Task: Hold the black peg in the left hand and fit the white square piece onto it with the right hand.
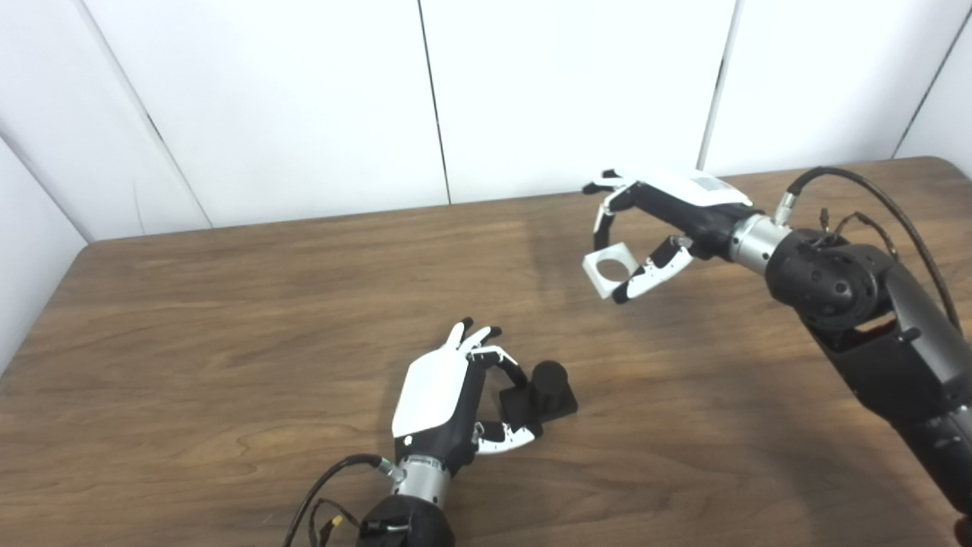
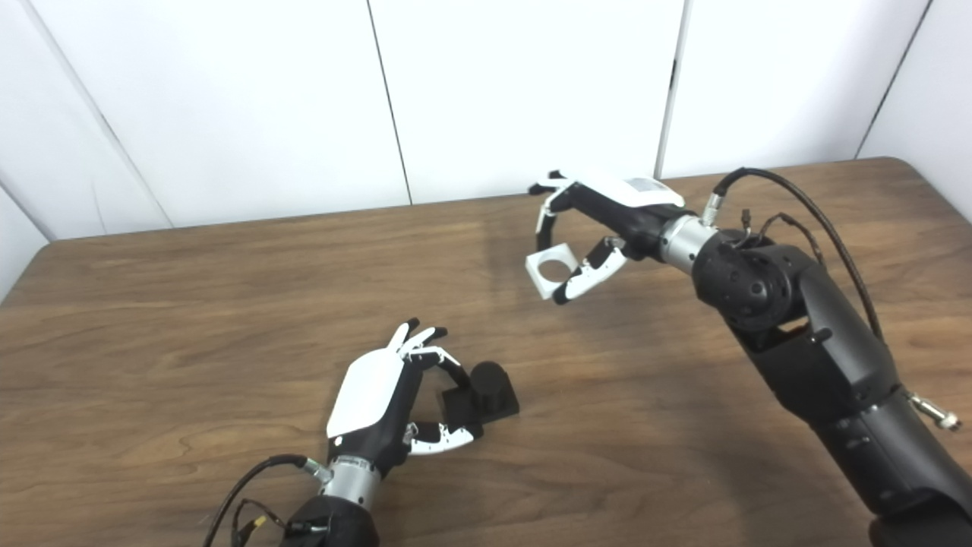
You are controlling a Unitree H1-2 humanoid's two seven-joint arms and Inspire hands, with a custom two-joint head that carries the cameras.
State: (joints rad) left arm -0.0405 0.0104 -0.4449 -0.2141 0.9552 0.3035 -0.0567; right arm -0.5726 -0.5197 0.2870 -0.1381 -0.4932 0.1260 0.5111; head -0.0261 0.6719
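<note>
Your right hand [image 1: 661, 228] gripped white square piece [image 1: 610, 270], upper right | black peg [image 1: 548, 384] lay lower-left of it, upright, held by left hand [image 1: 448, 403].

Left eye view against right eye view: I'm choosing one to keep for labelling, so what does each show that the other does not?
Both views show the wall panel's lower left corner beside the table. Only the right eye view shows a metal connector sticking out of the right forearm. Both show the left hand gripping the black peg by its base on the table, and the right hand holding the white square piece up, apart from the peg.
</note>
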